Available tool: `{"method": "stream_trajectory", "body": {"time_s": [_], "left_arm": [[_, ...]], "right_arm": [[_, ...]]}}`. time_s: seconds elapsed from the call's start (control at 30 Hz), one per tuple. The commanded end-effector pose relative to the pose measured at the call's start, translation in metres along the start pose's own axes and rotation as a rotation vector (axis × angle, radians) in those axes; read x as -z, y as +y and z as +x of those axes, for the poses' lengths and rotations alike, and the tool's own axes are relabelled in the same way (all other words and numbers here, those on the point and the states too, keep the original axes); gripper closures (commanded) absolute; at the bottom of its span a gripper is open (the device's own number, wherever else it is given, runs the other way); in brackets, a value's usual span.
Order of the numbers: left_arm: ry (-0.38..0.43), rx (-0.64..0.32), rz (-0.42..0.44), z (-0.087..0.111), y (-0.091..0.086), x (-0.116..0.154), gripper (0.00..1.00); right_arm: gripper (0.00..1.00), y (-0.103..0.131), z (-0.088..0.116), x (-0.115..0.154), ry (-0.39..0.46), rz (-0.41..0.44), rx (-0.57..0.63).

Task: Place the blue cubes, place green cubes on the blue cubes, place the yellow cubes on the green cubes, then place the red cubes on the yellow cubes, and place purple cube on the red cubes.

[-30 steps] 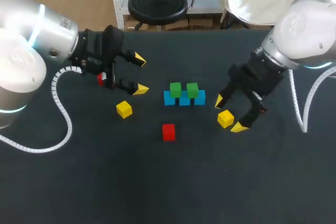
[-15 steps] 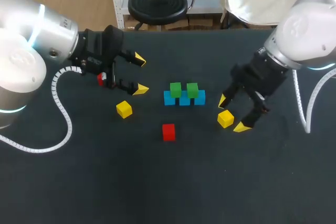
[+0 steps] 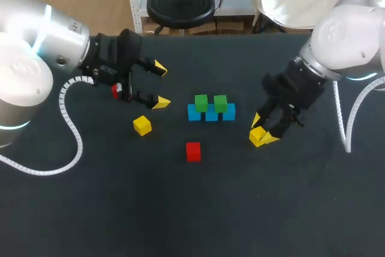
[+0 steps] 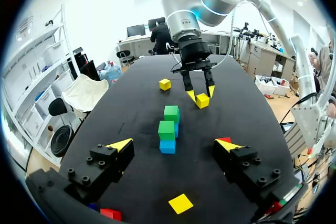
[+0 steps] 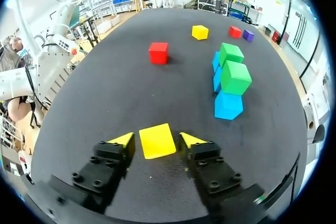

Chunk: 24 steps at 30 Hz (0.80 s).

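The right tool is closing on a yellow cube, about to pinch it from 2 sides while it sits on the worktop, near the stack on my right side. The stack is 3 blue cubes in a row carrying 2 green cubes. The left tool hangs released, well apart from the stack. The cube looks slightly skewed between the fingers, so it could twist or slip on lifting. Set down off-centre across the 2 greens, it could tip off, and low fingers could knock them out of line.
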<state>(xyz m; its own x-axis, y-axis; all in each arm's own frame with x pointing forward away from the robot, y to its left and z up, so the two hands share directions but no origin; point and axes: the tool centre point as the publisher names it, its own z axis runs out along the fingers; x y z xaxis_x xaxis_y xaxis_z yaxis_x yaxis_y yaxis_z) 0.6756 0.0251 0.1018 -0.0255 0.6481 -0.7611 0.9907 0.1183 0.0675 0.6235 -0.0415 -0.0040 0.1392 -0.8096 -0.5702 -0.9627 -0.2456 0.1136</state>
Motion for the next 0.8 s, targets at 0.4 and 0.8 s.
{"method": "stream_trajectory", "body": {"time_s": [0.4, 0.8], "left_arm": [[-0.007, -0.003, -0.002, 0.002, -0.001, 0.0, 0.0], [-0.007, -0.003, -0.002, 0.002, -0.001, 0.0, 0.0]], "right_arm": [[1.0, 0.01, -0.035, 0.031, 0.004, 0.139, -0.171], [1.0, -0.011, -0.089, 0.049, 0.059, 0.198, -0.272]]}}
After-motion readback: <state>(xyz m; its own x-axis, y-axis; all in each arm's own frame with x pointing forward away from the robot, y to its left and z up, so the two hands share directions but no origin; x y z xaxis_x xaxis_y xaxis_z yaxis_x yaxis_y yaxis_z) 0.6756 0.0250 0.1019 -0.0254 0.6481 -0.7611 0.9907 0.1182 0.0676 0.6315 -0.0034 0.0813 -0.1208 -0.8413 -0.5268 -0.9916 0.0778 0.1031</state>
